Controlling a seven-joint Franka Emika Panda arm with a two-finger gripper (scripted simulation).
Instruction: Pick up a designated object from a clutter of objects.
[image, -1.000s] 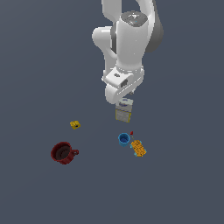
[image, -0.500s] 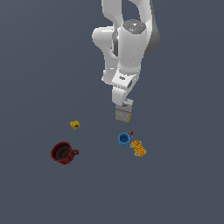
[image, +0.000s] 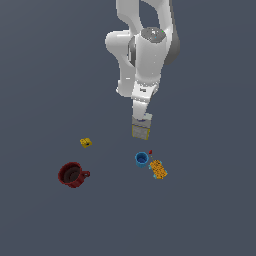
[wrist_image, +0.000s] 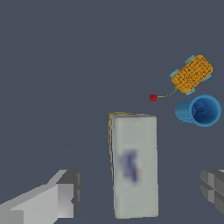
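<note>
The designated object, a grey-white box (image: 141, 128) with yellow edges, stands upright on the dark floor; it also shows in the wrist view (wrist_image: 134, 166) with a blurred blue mark on its face. My gripper (image: 143, 117) is directly over the box's top. In the wrist view the gripper (wrist_image: 140, 188) is open, with one finger (wrist_image: 61, 197) on each side of the box and a gap between each finger and the box. The rest of the clutter lies around it: a blue cup (image: 142, 159), an orange speckled toy on blue wheels, a dark red mug (image: 72, 175) and a tiny yellow piece (image: 86, 142).
The blue cup (wrist_image: 199, 110) and the orange toy (wrist_image: 191, 74) lie close beside the box, with a tiny red cube (wrist_image: 153, 98) between them and it. The mug and the yellow piece are farther off, toward the exterior view's left.
The arm has shifted slightly above the box. The box and the other items have not moved.
</note>
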